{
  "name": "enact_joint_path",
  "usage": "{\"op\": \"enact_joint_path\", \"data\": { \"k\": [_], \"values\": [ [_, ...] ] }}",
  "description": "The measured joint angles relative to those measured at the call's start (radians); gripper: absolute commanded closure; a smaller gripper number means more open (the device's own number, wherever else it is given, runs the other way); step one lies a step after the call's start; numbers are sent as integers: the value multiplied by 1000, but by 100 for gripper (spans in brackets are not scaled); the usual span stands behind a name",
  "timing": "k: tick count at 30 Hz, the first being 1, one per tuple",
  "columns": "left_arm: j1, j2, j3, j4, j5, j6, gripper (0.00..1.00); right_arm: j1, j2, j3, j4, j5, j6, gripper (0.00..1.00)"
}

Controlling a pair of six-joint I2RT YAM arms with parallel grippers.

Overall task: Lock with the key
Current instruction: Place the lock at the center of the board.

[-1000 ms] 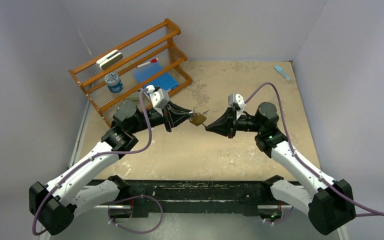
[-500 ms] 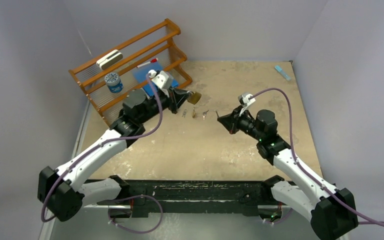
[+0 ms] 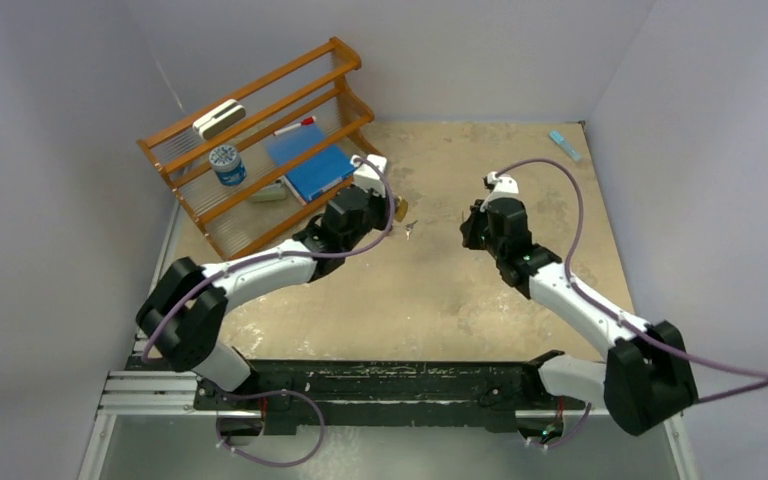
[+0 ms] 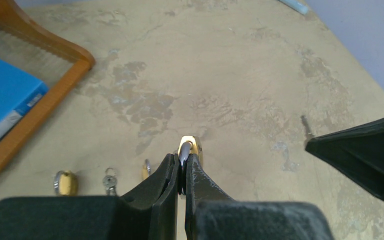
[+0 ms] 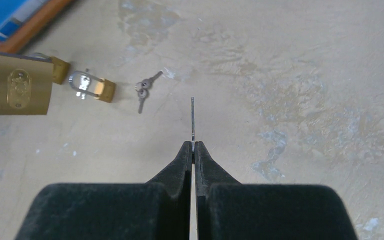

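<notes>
Left gripper (image 4: 181, 167): clamped on the brass padlock (image 4: 190, 145), which pokes out just past the fingertips (from this wrist only its top edge shows).
Right gripper (image 5: 193, 148): pinched together on a key (image 5: 192, 117); the blade sticks straight out ahead of the fingertips, seen edge-on.
Padlock and key: apart. In the right wrist view the padlock lies well to the left of the key's tip.
Table (image 5: 305, 75): a small padlock (image 5: 91, 85) lies just right of the big one, with a pair of small keys (image 5: 145, 91) between it and the held key.
Rack (image 3: 260, 125): wooden, at the far left, with a blue folder (image 3: 312, 165) on its lowest shelf.
</notes>
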Motion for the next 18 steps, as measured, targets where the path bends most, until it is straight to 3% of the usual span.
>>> {"op": "enact_joint_path", "data": {
  "k": [7, 18],
  "values": [
    [-57, 188, 119, 34, -41, -39, 100, 0, 196, 76, -23, 9, 27, 100],
    [-153, 454, 409, -61, -226, -39, 100, -18, 372, 155, -21, -18, 46, 100]
  ]
}}
